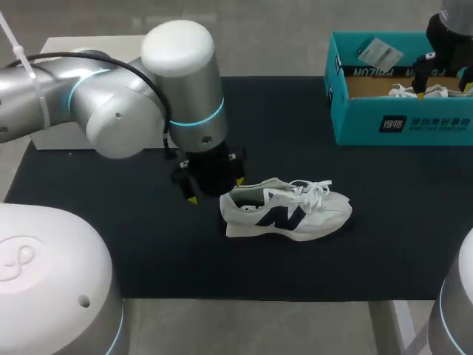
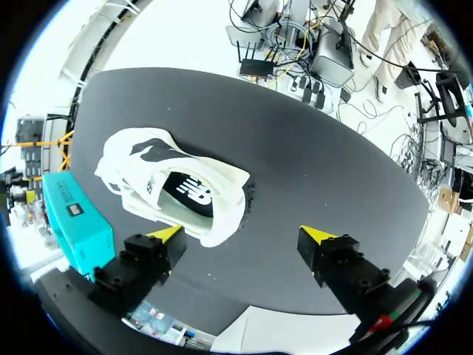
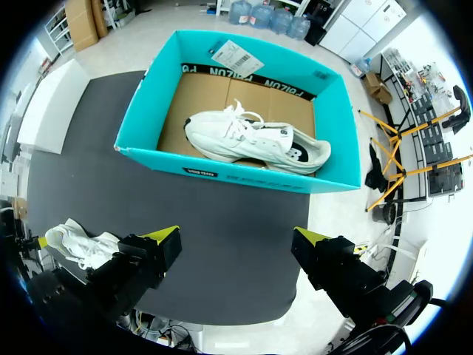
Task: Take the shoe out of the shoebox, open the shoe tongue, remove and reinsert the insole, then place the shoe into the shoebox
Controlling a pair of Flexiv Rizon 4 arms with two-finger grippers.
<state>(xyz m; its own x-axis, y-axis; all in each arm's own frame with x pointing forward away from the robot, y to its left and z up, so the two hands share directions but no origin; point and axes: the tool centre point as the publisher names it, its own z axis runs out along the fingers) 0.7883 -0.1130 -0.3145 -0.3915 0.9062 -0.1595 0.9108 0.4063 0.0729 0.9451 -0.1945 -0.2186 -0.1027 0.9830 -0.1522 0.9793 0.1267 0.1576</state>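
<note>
A dark surface (image 1: 111,244) fills most of the scene. The bulky silver left arm (image 1: 111,96) comes in from the left and bends down over its middle.

A teal shoebox (image 1: 403,122) stands open at the far right corner of the surface. From overhead, only a sliver of white laces shows above its front wall. The right wrist view looks straight into the shoebox (image 3: 222,171) and shows the contents whole: a second shoe (image 3: 255,140), white, resting on the brown cardboard floor.

The shoe (image 1: 288,211) stands on its sole near the middle of the surface, well apart from the box. It is white with a dark emblem on its side.

The left pincer (image 1: 216,190) hangs just beside the heel. In its own wrist view the left pincer (image 2: 242,234) is spread wide, and the heel of the shoe (image 2: 185,192) lies ahead of one finger, gripped by neither.

The right pincer (image 1: 443,90) hangs above the box; its wrist view shows the right pincer (image 3: 235,237) spread wide and holding nothing.

A black strip (image 3: 255,76) with white lettering runs along the far inner wall. A white tag (image 3: 233,53) sits on that rim, and a small dark label (image 1: 393,123) marks the front wall.
</note>
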